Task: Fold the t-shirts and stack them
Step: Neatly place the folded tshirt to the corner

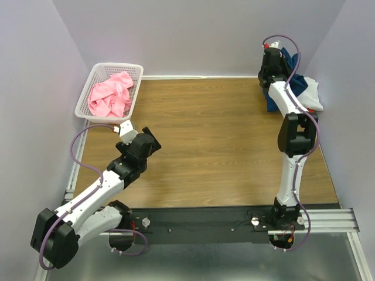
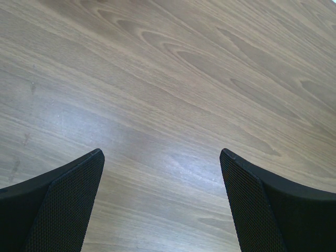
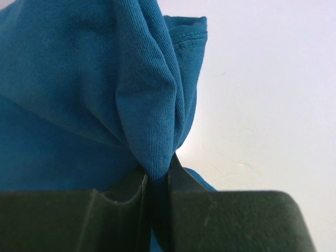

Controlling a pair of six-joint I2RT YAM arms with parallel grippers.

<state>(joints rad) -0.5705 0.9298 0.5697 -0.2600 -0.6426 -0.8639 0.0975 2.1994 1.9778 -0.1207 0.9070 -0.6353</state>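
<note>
Robot lab cell: plain lavender walls (image 1: 193, 35) around wood table (image 1: 217, 158), 2 arms (image 1: 94, 199) bolted to metal rail (image 1: 328, 218).

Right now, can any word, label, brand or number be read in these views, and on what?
None readable: the blue t-shirt pinched in the right gripper is plain cloth where visible; the pink t-shirt, basket and table show no marks.

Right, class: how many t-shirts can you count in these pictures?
3. A pink t-shirt is crumpled in the white basket, far left; a blue t-shirt is pinched by the right hand, far right; a white t-shirt lies beside it. More may be hidden there.
</note>
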